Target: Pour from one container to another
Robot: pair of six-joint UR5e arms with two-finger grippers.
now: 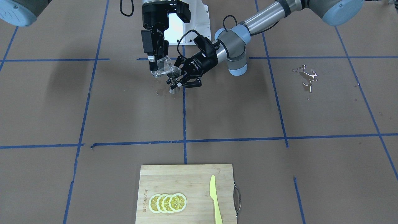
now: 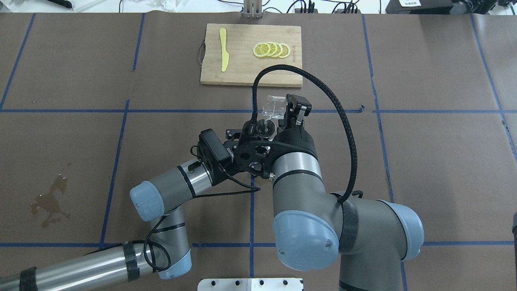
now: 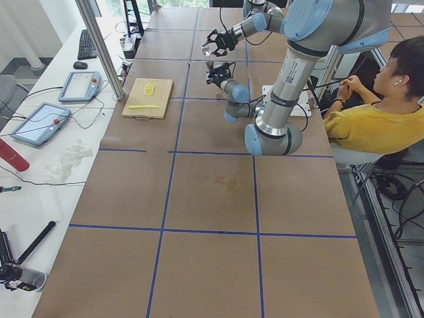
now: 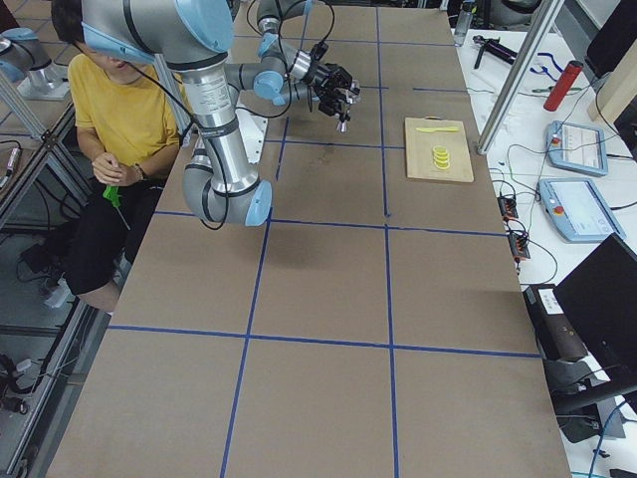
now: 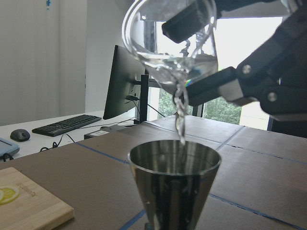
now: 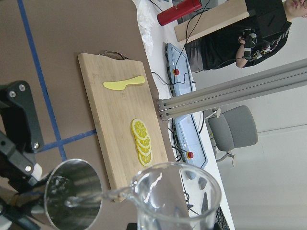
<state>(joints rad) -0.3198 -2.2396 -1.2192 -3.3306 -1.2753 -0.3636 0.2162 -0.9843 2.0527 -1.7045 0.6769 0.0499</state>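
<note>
The right gripper (image 1: 157, 66) is pinching the tilted glass cup (image 5: 168, 43), the left gripper (image 1: 177, 81) is clasping the jigger (image 5: 175, 177); only the wrist views are showing water (image 5: 181, 112) streaming into it.

The front-facing camera is looking steeply down from the side facing the robot, with the cutting board (image 1: 189, 177) lying nearest it. The overhead camera is looking forward and down from the opposite side, so the board is sitting near the far edge of the surface (image 2: 60, 141). The two side cameras are looking along the surface from opposite ends, each keeping the board well off (both are standing far back). The left wrist camera is sitting low and very close to the jigger (image 5: 175, 177), catching only a corner of the board. The right wrist camera is looking past the glass cup (image 6: 175, 201) onto the whole board. All six views are sharing the board.
</note>
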